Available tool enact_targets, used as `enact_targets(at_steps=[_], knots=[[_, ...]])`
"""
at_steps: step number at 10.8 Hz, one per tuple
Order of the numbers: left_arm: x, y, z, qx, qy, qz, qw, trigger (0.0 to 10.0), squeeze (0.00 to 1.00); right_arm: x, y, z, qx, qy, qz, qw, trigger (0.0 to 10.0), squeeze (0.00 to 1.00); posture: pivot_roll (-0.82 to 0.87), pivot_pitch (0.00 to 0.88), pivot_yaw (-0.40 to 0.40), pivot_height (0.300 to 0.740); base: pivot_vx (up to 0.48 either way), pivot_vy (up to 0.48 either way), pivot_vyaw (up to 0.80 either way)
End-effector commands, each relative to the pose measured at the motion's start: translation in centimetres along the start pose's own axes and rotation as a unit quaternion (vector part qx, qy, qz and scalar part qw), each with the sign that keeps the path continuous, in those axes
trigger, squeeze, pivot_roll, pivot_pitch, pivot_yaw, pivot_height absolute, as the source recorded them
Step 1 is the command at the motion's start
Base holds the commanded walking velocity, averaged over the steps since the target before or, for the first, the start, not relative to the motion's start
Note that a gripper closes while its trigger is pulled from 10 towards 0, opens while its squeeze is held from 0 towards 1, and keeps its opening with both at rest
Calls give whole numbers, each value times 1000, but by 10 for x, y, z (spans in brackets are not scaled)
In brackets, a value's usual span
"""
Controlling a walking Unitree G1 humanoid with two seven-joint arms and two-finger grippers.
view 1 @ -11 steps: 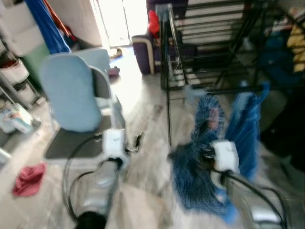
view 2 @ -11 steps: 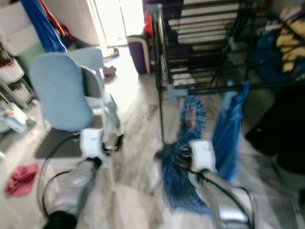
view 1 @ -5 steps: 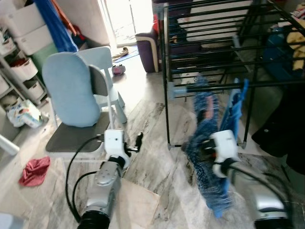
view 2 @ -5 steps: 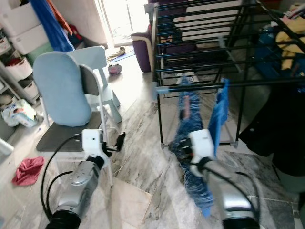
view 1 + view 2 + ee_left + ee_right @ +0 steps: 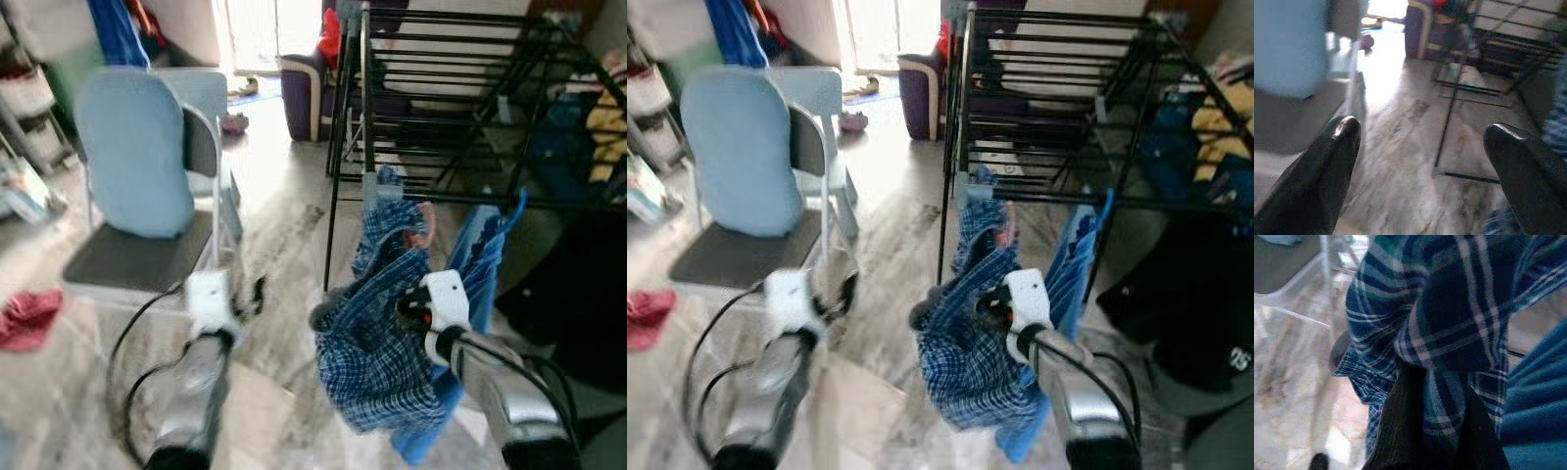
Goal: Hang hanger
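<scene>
no readable text, label, brand or number anywhere (small white marks on a dark garment (image 5: pixel 1236 357) at the right edge, too blurred to read).

a lived-in room of a home, used for laundry. a black wire drying rack (image 5: pixel 460 108) fills the upper right of the frame, with a blue plaid shirt (image 5: pixel 377 333) held in the right gripper before it and a plain blue garment (image 5: pixel 485 264) hanging at its front rail. at upper left stands a pale blue chair (image 5: pixel 137 166) on a marble-patterned tile floor (image 5: pixel 284 225). a purple sofa (image 5: pixel 304 93) sits at top centre by a bright doorway (image 5: pixel 250 39). a red cloth (image 5: pixel 27 318) lies at the left edge, and dark clothes (image 5: pixel 578 284) are piled at right.
</scene>
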State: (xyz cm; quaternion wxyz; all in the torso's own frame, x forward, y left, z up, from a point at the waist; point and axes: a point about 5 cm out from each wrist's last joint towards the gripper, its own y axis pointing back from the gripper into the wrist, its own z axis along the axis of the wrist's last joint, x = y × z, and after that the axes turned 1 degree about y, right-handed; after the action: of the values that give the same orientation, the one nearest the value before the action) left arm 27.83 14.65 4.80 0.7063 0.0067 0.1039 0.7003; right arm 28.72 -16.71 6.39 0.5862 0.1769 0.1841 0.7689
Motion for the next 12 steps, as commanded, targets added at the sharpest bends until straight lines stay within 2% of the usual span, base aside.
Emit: enact_targets(at_steps=[1,2,4,5,8,10,12], knots=[[4,2,6,-17,-1,5,1000,10000,0,-6,-3,9,-21,-4,-27,999,10000,0,-78,0,-77,740,0,0,0],[8,6,7,-25,-7,3,1000,10000,0,-8,-6,14,-38,-18,-56,998,10000,0,-61,0,-78,740,0,0,0],[9,2,17,-37,-17,-11,999,10000,0,-19,-6,12,-57,-69,-131,987,10000,0,-74,0,-42,740,0,0,0],[9,-1,18,-36,-16,-17,999,10000,0,-18,-7,8,-48,-78,-119,989,10000,0,-89,0,-27,740,0,0,0],[9,-9,21,-30,-13,-26,999,10000,0,-15,-11,10,-30,-91,-83,992,10000,0,-125,0,-2,740,0,384,0],[4,-11,22,-33,-19,-41,998,10000,0,-14,-13,12,-22,-88,-70,993,10000,0,-127,0,-1,740,289,379,0],[2,-9,20,-29,-32,-53,998,10000,0,-19,-13,13,-31,-94,-91,991,10000,0,-116,0,2,740,480,0,0]])
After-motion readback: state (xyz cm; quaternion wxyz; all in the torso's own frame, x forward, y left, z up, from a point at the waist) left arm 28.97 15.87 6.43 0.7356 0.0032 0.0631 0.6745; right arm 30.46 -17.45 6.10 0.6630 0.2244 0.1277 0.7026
